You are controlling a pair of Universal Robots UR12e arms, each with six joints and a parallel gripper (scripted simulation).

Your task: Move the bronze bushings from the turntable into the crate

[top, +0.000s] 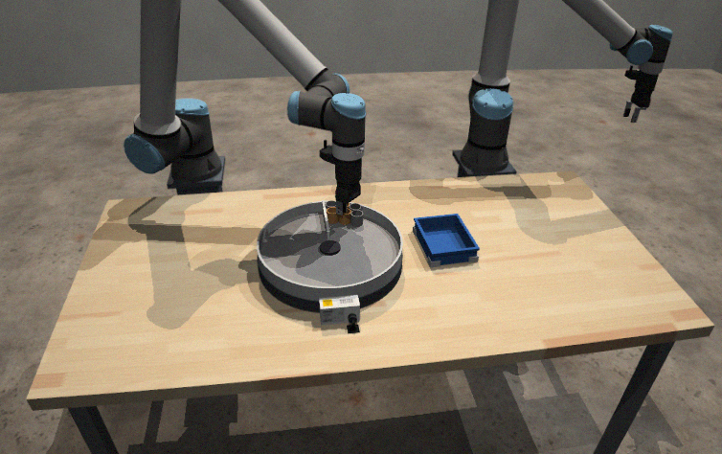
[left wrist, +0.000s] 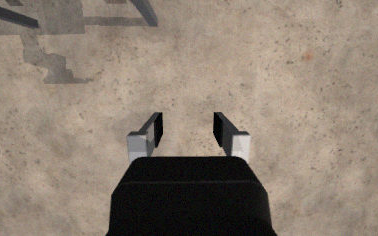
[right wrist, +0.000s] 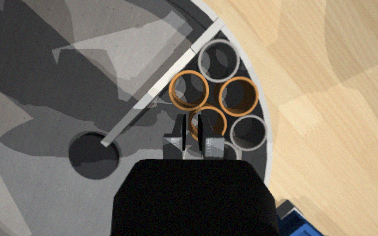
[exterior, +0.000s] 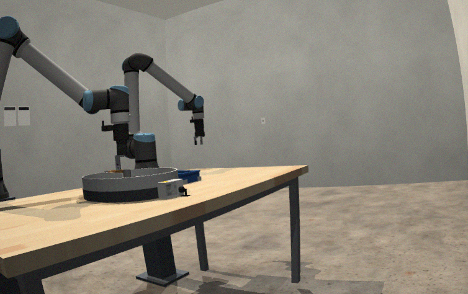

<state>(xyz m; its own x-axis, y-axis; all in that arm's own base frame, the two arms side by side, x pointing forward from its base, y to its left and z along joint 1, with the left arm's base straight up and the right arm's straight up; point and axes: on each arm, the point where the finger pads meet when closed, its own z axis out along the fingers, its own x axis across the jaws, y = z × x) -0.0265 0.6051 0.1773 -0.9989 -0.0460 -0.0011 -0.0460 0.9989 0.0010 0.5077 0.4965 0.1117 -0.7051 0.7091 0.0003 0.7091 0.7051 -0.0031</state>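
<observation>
Three bronze bushings stand upright on the turntable (top: pixel 284 284) (exterior: pixel 118 184): one bronze bushing (right wrist: pixel 189 109) by the divider, one bronze bushing (right wrist: pixel 238 114) by the outer wall, and one bronze bushing (right wrist: pixel 208 107) partly behind my right fingers. A steel bushing (right wrist: pixel 219 41) and another steel bushing (right wrist: pixel 248 149) stand beside them; a third is mostly hidden by the gripper. My right gripper (top: pixel 345 207) (exterior: pixel 117 165) (right wrist: pixel 191 125) is partly open, fingertips at the near bronze bushing's rim; depth is unclear. The blue crate (top: pixel 457 258) (exterior: pixel 191 177) sits level in its guides, empty. My left gripper (top: pixel 631 115) (exterior: pixel 198 141) (left wrist: pixel 188 122) is open and empty, far off.
The thin divider (top: pixel 327 222) (right wrist: pixel 170 77) runs from the dark hub (top: pixel 329 247) (right wrist: pixel 94 156) to the wall, close beside the bushings. A white control box (top: pixel 339 311) (exterior: pixel 170 188) stands at the turntable's front. Grey corner guides surround the crate's base.
</observation>
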